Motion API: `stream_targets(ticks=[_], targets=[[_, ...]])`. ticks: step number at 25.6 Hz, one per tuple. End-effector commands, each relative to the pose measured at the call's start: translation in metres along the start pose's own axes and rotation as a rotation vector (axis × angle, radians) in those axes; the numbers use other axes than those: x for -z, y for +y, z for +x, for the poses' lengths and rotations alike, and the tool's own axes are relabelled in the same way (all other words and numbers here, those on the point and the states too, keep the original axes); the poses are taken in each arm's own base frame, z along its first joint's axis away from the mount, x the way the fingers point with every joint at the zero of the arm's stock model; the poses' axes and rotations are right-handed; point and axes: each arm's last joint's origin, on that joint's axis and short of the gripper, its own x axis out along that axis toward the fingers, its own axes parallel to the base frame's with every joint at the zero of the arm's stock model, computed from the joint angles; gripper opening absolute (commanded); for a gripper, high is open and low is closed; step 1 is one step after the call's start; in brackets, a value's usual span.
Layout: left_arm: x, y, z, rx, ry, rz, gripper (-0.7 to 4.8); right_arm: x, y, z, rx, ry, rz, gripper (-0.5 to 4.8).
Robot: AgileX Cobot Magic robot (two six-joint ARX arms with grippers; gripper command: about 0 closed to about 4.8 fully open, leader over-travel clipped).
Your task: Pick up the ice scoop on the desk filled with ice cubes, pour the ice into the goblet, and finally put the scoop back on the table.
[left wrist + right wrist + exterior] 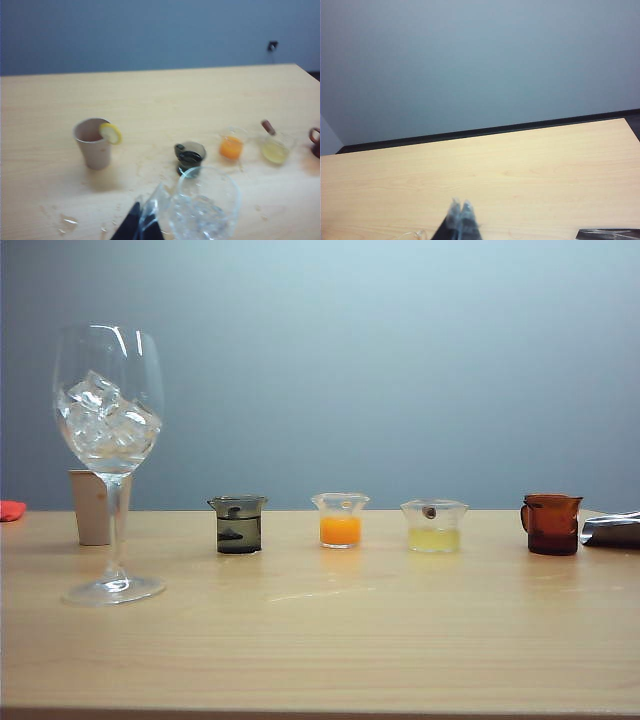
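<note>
The goblet (108, 410) stands upright at the left of the desk (350, 640), its bowl holding several ice cubes (105, 420). The left wrist view looks down into the goblet (205, 205) and its ice cubes (197, 217). My left gripper (142, 212) hovers higher than the rim and clear of it, its dark fingers together with nothing between them. The ice scoop (612, 530) lies on the desk at the far right edge. It also shows in the right wrist view as the ice scoop (607, 233), off to one side of my right gripper (461, 201), which is shut and empty. Neither gripper shows in the exterior view.
A beige cup (92, 505) with a lemon slice (111, 133) stands behind the goblet. A row runs rightward: dark beaker (238, 524), orange beaker (340, 520), yellow beaker (434, 526), brown jug (551, 523). Water drops (67, 222) lie on the desk near the goblet. A red thing (10, 509) sits at the left edge.
</note>
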Motion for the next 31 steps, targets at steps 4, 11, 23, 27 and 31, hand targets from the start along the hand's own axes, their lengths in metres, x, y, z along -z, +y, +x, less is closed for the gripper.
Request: stream_targets(ticks=[4,11,23,27,31], targets=[[0.020,0.000,-0.008,-0.012,-0.116,0.052,-0.05,-0.002,0.005,-0.002,-0.070,-0.002,-0.010,-0.05],[0.050,0.000,-0.009,-0.015,-0.190,0.081,-0.05,0.001,0.006,-0.003,-0.075,0.029,0.023,-0.05],[0.093,0.005,0.015,-0.076,-0.228,0.039,-0.05,0.041,-0.004,-0.014,-0.010,0.122,-0.004,-0.05],[0.103,0.005,0.021,-0.073,-0.213,0.036,-0.05,0.059,-0.008,-0.023,0.019,0.111,-0.040,-0.05],[0.114,0.006,0.027,-0.081,-0.192,0.016,-0.05,0.081,-0.013,-0.036,0.026,0.046,-0.092,-0.05]])
